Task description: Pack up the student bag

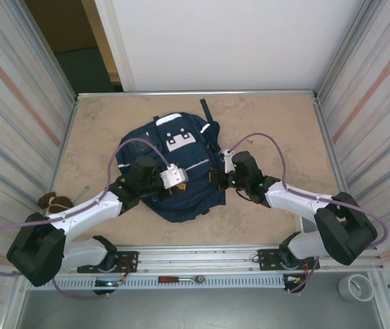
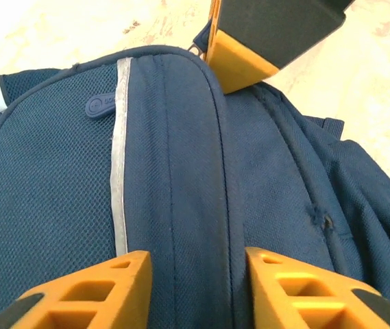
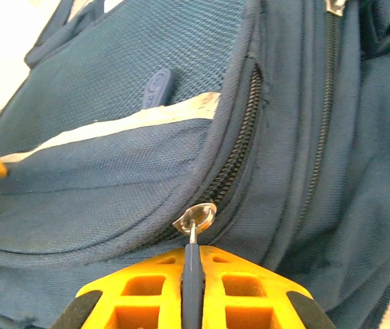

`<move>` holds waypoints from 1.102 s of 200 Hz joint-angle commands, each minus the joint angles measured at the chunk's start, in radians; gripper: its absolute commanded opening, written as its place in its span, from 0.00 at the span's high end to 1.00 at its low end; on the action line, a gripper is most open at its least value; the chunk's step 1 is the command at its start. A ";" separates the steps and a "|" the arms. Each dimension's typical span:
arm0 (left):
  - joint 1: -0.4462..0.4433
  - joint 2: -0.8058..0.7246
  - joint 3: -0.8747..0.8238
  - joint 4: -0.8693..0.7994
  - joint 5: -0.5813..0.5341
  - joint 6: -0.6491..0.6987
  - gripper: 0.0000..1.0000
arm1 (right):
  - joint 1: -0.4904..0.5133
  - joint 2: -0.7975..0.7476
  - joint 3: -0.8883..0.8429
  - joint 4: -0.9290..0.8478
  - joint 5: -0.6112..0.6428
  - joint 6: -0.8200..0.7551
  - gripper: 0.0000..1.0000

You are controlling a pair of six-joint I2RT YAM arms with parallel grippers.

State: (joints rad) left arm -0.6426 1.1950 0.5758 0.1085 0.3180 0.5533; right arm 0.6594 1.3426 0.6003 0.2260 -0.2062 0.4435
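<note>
Student bag (image 1: 198, 195), navy with a white top patch, lies flat near the middle of a beige, marbled tabletop (image 1: 277, 130), patch end toward the far side. A thin metal rim edges the table. Ribbed metal wall panels (image 1: 9, 103) close it in on the left and right, and a plain white panel (image 1: 229, 41) stands behind. A dark opening with a wooden frame shows at the far left corner.

The left gripper (image 1: 179, 179) sits over the bag's middle. In the left wrist view its orange fingers (image 2: 112, 288) stand apart, resting on the fabric on either side of a padded ridge beside a reflective stripe (image 2: 118, 171).

The right gripper (image 1: 216, 179) is at the bag's right edge. In its wrist view the jaws are closed on the blue zip pull (image 3: 192, 274), with the metal slider (image 3: 195, 218) just above the fingertips on an open stretch of zip.

At the near edge, a red-handled ratchet wrench (image 1: 181, 279) lies on the aluminium rail (image 1: 201, 264) between the arm bases. A pale ring-shaped item (image 1: 356, 288) sits at the near right, too small to identify. A small brown object (image 1: 54, 203) lies by the left wall.
</note>
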 commanded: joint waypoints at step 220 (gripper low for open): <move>-0.018 0.140 0.175 -0.170 0.488 0.253 0.92 | -0.231 0.135 0.174 -0.148 -0.335 -0.021 1.00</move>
State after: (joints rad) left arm -0.6418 1.3323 0.7189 0.0250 0.5838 0.7410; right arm 0.5083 1.4151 0.7109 0.0872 -0.5339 0.4229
